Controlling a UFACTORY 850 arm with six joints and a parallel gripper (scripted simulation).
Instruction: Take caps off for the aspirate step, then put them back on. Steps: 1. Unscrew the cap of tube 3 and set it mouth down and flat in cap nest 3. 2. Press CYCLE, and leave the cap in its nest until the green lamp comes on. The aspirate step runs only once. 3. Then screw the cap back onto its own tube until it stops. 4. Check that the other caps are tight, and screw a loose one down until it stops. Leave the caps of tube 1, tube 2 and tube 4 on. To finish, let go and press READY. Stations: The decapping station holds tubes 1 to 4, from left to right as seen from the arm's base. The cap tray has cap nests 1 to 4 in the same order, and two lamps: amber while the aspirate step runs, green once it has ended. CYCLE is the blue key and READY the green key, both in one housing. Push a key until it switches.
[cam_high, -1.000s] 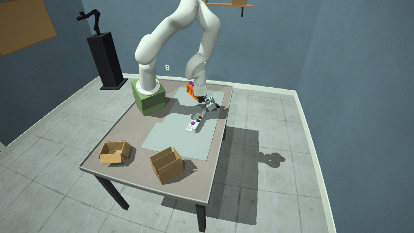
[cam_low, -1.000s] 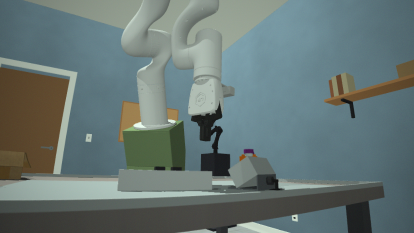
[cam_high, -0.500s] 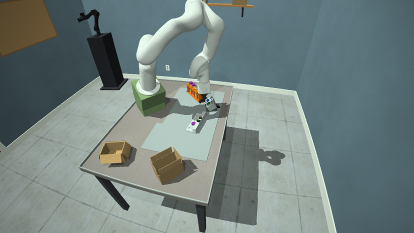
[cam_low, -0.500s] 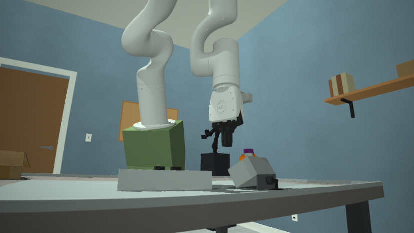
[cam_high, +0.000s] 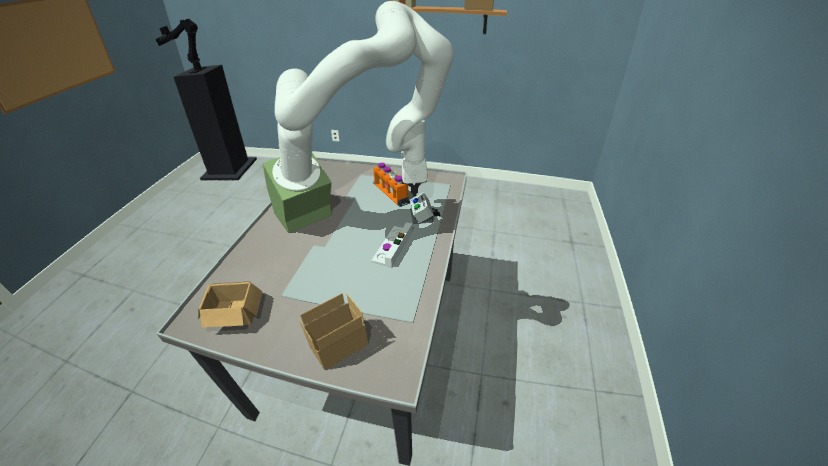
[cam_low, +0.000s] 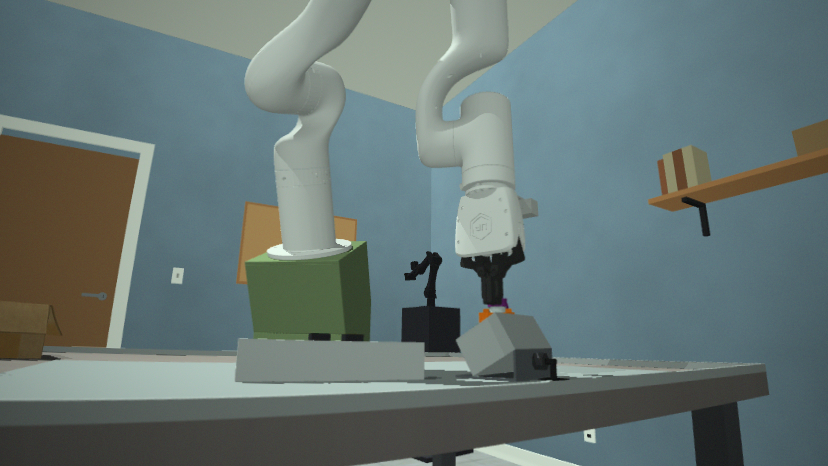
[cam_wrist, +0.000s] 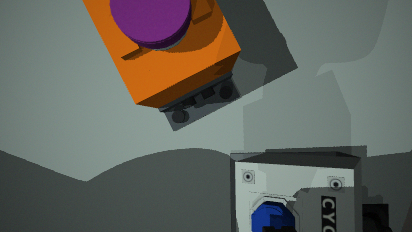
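The arm (cam_high: 347, 63) (cam_low: 486, 133) looks like smooth white plastic or painted metal, with a soft sheen. Its fingers (cam_high: 413, 189) (cam_low: 492, 283) look like dark, matt plastic. The rack (cam_high: 389, 184) (cam_wrist: 170, 75) is flat orange, plastic by the look of it, and the purple cap (cam_wrist: 150, 17) on it seems smooth plastic too. Over there, both boxes (cam_high: 223, 315) (cam_high: 341, 344) are dull brown cardboard. The floor (cam_high: 544, 364) looks like matt stone, faintly mottled, and the door (cam_low: 63, 243) like brown wood.
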